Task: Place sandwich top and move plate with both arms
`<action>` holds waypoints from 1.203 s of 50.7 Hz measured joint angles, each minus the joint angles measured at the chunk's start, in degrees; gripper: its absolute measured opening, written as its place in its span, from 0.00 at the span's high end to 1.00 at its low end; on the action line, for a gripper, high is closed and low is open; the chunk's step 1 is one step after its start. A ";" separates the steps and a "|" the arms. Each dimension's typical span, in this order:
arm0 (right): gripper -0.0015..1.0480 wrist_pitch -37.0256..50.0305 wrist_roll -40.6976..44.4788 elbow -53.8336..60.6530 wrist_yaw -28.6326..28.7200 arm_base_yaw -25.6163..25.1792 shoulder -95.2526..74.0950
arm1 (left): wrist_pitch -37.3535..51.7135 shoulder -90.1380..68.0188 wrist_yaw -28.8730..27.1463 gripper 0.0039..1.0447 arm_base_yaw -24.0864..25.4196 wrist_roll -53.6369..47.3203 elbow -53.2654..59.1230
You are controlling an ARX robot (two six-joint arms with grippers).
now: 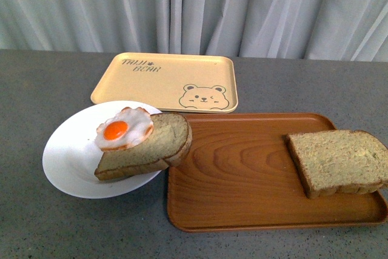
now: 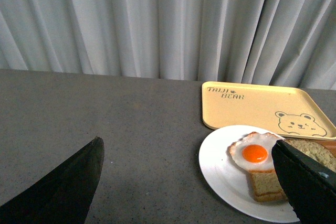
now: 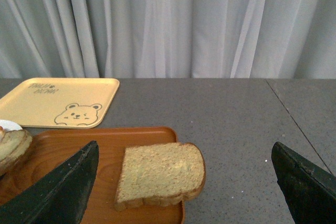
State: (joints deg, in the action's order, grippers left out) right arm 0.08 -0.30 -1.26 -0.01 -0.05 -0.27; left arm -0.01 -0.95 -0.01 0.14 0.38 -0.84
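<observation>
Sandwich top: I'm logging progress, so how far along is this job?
Done: only the base, a bread slice with an egg on the plate. In hand: nothing; the left gripper and right gripper are open, the right one facing the sandwich top on the wooden tray. Left: grasping it, setting it on the egg, moving the plate with both grippers.

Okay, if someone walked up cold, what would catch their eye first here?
Probably the fried egg, its orange yolk bright on a bread slice on the white plate at front left. Next, the sandwich top lying alone at the right end of the brown wood-grain tray, and the yellow bear tray behind.
</observation>
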 joint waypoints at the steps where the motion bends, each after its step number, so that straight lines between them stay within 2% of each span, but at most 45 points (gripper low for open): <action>1: 0.09 0.00 0.00 0.00 0.00 0.00 0.00 | 0.00 0.02 0.00 0.08 0.00 0.00 0.00; 38: 0.09 0.00 0.02 0.00 0.00 0.00 0.00 | 0.00 0.02 0.00 0.08 0.00 0.00 0.00; 40: 0.09 -2.93 0.02 -0.94 2.03 -0.46 -1.49 | 0.00 0.02 0.00 0.08 0.00 0.00 0.00; 42: 0.09 -9.49 -0.35 -3.69 5.73 -1.57 -6.05 | 0.00 0.02 -0.02 0.08 0.00 0.00 0.00; 44: 0.09 -11.13 -0.55 -5.62 7.89 -3.41 -12.74 | 0.00 0.02 0.07 0.08 0.00 0.00 0.00; 49: 0.09 -5.05 -1.31 -7.21 10.91 -8.90 -26.05 | 0.00 0.02 0.00 0.08 0.00 0.00 0.00; 53: 0.09 3.23 -1.64 -9.40 14.56 -14.56 -38.73 | 0.00 0.02 0.00 0.08 0.00 0.00 0.00; 61: 0.09 16.70 -4.26 -14.75 18.99 -19.54 -58.64 | 0.00 0.02 -0.02 0.08 -0.02 0.00 0.00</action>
State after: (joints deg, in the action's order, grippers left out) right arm 16.78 -4.56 -16.01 18.98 -19.59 -58.92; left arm -0.01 -0.93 -0.03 0.12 0.38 -0.84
